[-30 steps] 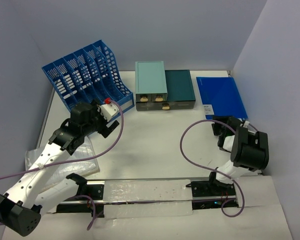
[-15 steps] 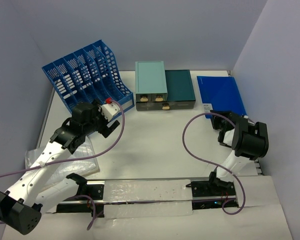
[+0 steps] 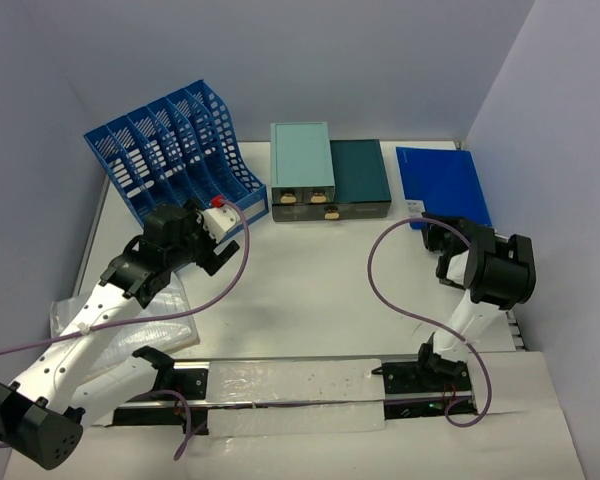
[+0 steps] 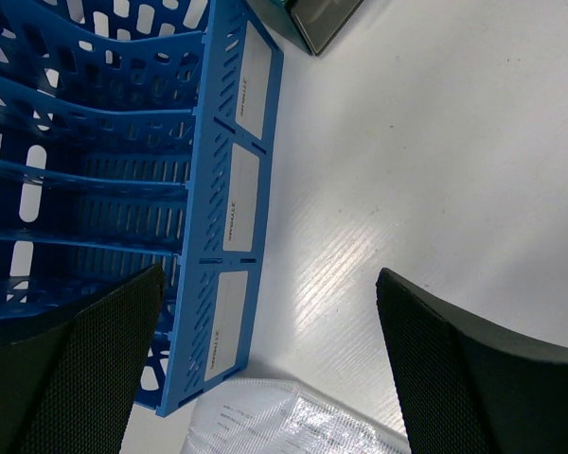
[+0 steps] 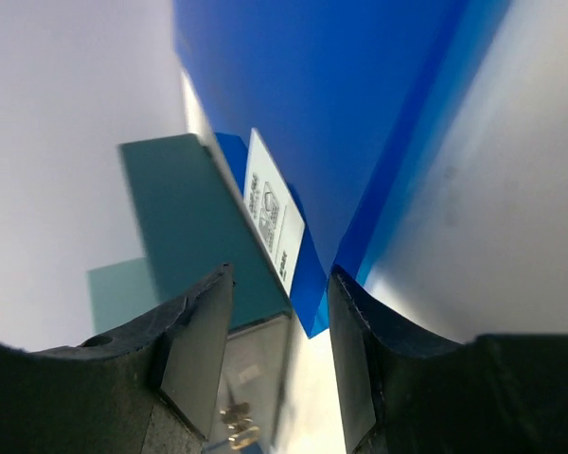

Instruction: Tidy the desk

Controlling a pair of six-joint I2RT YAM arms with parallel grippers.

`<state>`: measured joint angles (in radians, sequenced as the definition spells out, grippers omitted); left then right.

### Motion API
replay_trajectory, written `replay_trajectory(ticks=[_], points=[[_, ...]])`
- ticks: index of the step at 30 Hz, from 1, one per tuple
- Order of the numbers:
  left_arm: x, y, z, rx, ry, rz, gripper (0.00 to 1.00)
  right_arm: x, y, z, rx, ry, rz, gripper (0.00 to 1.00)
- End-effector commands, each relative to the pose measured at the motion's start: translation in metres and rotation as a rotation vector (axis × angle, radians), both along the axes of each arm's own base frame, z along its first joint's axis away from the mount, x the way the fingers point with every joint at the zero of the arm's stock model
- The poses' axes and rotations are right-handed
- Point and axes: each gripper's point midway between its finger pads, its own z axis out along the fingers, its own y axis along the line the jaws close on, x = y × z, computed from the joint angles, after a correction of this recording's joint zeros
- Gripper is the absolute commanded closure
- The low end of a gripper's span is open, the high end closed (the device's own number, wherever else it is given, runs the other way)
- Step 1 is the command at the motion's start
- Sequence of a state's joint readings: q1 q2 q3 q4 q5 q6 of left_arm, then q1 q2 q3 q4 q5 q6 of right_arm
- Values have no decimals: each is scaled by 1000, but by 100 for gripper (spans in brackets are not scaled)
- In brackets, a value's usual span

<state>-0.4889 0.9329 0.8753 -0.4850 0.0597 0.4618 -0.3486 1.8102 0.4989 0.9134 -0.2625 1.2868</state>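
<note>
At the far right of the surface [image 3: 310,290], my right gripper [image 5: 275,350] holds its jaws apart around a corner of the blue folder [image 3: 442,185], not clamped. My left gripper [image 4: 265,369] gapes empty beside the file rack [image 3: 170,150]. I judge nothing filed yet; the bagged papers [image 3: 165,330] wait.

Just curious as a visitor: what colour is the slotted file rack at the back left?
Bright blue; the file rack shows best in the top external view.

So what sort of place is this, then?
Probably a staged office workspace, boxed in by plain walls: a white desk holds a blue file rack, teal drawer boxes and a blue folder.
</note>
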Motion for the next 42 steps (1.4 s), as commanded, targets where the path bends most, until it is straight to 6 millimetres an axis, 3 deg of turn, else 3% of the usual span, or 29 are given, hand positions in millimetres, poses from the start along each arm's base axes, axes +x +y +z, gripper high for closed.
replay_trajectory(ticks=[1,6,8,18,21,24,27,31,36,37,42], points=[[6,2,13,-7,-46,9,1,19,-4,47,-48,-202,-33,49],[6,2,11,0,-38,10,1,36,3,83,-149,-333,0,47],[5,1,9,2,-35,3,1,44,6,89,-176,-350,27,47],[7,1,3,16,-18,1,1,81,-4,92,-179,-361,28,43],[8,1,1,23,-12,4,1,92,-9,79,-157,-279,18,43],[9,1,-2,28,-5,3,1,106,-11,83,-180,-254,27,43],[9,1,-3,33,-3,2,1,121,-11,73,-194,-173,36,45],[10,1,-4,35,-1,6,1,133,-12,56,-161,-102,42,58],[9,2,-5,35,1,5,1,132,-6,52,-144,-103,70,100],[8,1,-5,33,0,4,1,128,-4,51,-142,-101,76,100],[9,0,-4,29,2,7,1,113,10,93,-141,-221,122,100]])
